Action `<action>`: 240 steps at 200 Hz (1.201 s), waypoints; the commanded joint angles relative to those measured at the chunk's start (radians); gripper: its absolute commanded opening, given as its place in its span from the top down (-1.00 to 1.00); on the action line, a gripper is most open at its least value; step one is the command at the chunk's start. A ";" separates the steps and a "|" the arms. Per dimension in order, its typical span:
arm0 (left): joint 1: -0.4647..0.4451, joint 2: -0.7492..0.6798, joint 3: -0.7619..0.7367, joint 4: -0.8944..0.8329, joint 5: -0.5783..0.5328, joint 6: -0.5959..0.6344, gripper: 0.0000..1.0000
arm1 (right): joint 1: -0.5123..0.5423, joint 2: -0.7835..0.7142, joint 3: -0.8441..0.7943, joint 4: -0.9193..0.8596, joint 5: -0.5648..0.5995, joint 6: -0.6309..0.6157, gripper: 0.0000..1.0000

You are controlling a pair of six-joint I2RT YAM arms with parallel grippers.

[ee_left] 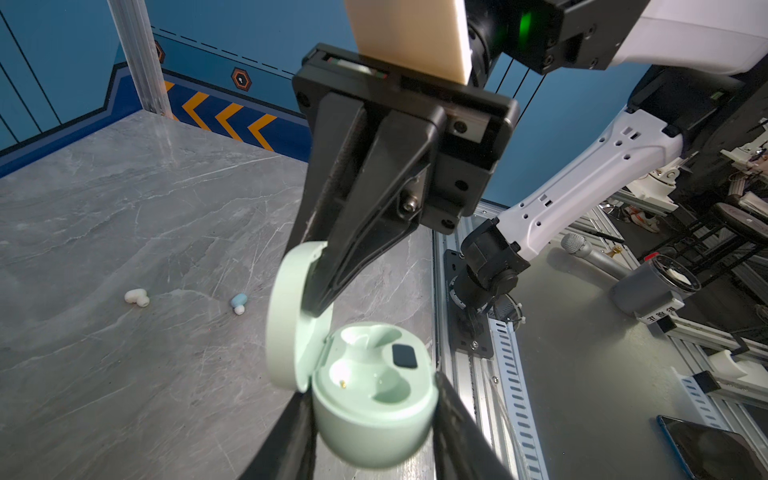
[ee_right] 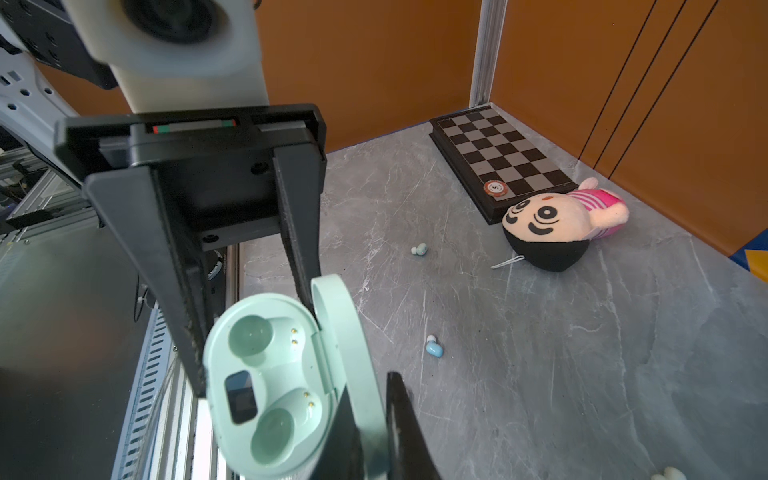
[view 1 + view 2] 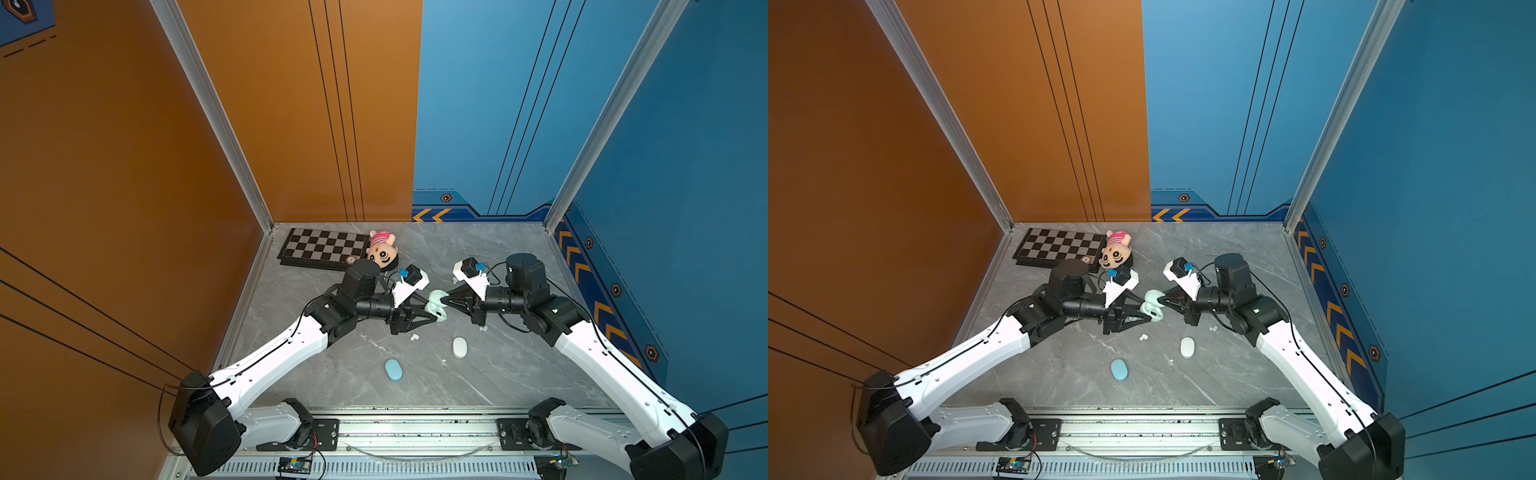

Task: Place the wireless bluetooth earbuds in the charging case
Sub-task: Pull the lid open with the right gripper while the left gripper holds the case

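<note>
The mint charging case hangs above the table's middle with its lid open. My left gripper is shut on the case's base, one finger on each side. Both earbud wells are empty. My right gripper is shut on the raised lid. Loose earbuds lie on the table: a white one, a pale blue one and a mint one. Further white earbuds lie below the arms.
A shut blue case and a shut white case lie nearer the front edge. A chessboard and a plush doll sit at the back left corner. Walls close in the left, back and right.
</note>
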 commanded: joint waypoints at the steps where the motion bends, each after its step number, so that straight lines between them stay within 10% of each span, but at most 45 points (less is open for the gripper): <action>1: 0.005 0.007 0.030 0.021 -0.032 -0.048 0.70 | -0.009 -0.034 -0.018 0.071 0.078 0.007 0.94; 36: 0.015 -0.006 0.063 -0.011 -0.082 -0.045 0.04 | -0.006 -0.060 -0.031 0.112 0.219 -0.015 0.96; 80: 0.067 -0.023 0.129 -0.076 -0.114 0.002 -0.21 | 0.011 -0.056 -0.019 0.120 0.314 -0.071 0.95; 240: -0.032 0.213 0.411 -0.261 -0.277 0.338 0.15 | 0.103 -0.045 0.035 0.096 0.374 -0.115 0.93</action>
